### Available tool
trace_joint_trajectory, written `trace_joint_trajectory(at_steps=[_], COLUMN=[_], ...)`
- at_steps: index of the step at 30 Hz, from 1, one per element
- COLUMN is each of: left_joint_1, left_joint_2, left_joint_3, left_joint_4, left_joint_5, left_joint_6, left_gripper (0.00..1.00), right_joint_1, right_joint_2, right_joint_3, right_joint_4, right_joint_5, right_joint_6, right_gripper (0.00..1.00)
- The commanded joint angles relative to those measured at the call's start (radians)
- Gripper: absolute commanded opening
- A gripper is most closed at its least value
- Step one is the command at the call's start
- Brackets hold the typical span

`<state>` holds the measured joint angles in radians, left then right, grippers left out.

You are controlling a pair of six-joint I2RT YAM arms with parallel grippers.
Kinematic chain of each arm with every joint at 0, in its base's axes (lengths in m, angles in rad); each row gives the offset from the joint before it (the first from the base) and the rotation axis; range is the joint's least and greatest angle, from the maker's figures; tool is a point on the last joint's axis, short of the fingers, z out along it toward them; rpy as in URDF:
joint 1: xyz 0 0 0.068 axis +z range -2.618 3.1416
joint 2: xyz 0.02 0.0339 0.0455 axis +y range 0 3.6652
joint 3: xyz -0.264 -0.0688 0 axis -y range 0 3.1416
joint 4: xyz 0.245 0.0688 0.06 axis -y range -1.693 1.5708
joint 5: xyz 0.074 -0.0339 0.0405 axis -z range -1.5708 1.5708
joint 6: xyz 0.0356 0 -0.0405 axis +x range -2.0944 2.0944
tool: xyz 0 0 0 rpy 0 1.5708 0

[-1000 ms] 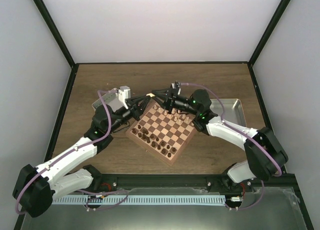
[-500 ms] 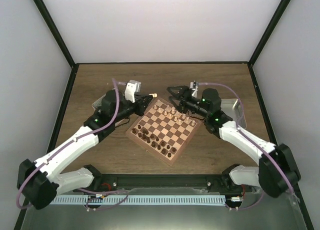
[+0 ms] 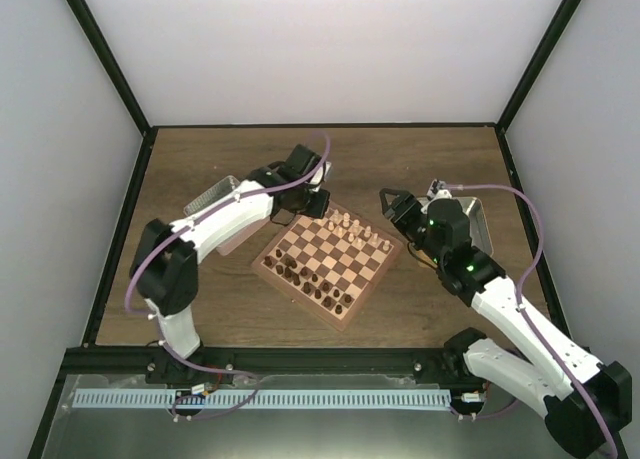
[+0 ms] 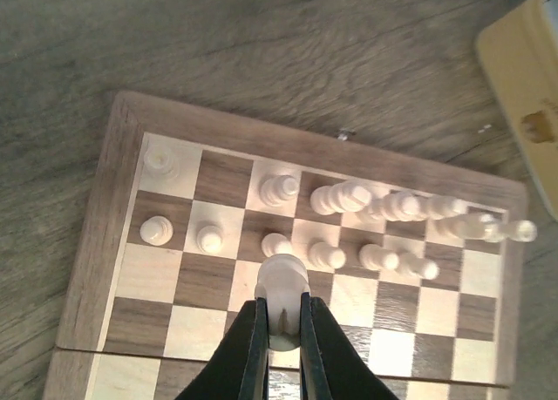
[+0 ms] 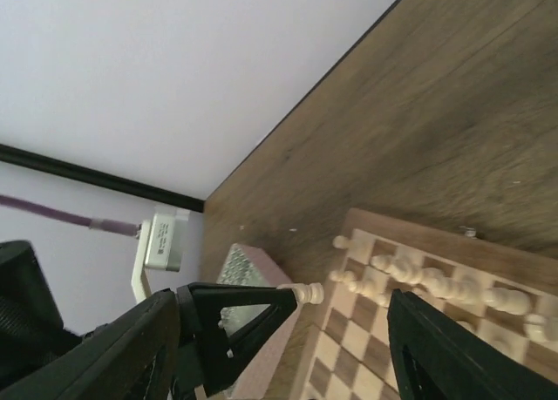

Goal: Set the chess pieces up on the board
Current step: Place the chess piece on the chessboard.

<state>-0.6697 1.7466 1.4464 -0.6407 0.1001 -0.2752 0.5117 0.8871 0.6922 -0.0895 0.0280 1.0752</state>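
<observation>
Here, chess piece pinched in left gripper, over board.

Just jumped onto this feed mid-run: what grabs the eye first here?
The left end effector stands out first: it is shut on a light chess piece and held over the board, beside two nearly full rows of light pieces. The right end effector hangs open beyond the board's far-right edge, holding nothing.
</observation>
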Motion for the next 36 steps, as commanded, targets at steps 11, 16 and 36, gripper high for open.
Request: trace_joint_trajectory(at_steps=[11, 16, 36], left_joint_1=[-0.007, -0.004, 0.008], left_joint_2=[0.34, 0.407, 0.505], left_joint_3=[0.34, 0.409, 0.475], left_joint_4=[-0.234, -0.274, -0.29], left_joint_5=[-0.071, -0.118, -0.155], left_joint_6=[0.038, 0.044, 0.068], left_gripper=[0.06, 0.06, 0.13], right_joint_1=[-0.007, -0.007, -0.007], right_joint_2=[-0.058, -0.064, -0.047], right_joint_3=[-0.054, -0.06, -0.065], right_joint_4=[-0.102, -0.106, -0.095], right_joint_5=[0.07, 0.076, 0.056], right_joint_6=[-0.045, -0.046, -0.042], right_gripper=[0.67, 0.67, 0.68])
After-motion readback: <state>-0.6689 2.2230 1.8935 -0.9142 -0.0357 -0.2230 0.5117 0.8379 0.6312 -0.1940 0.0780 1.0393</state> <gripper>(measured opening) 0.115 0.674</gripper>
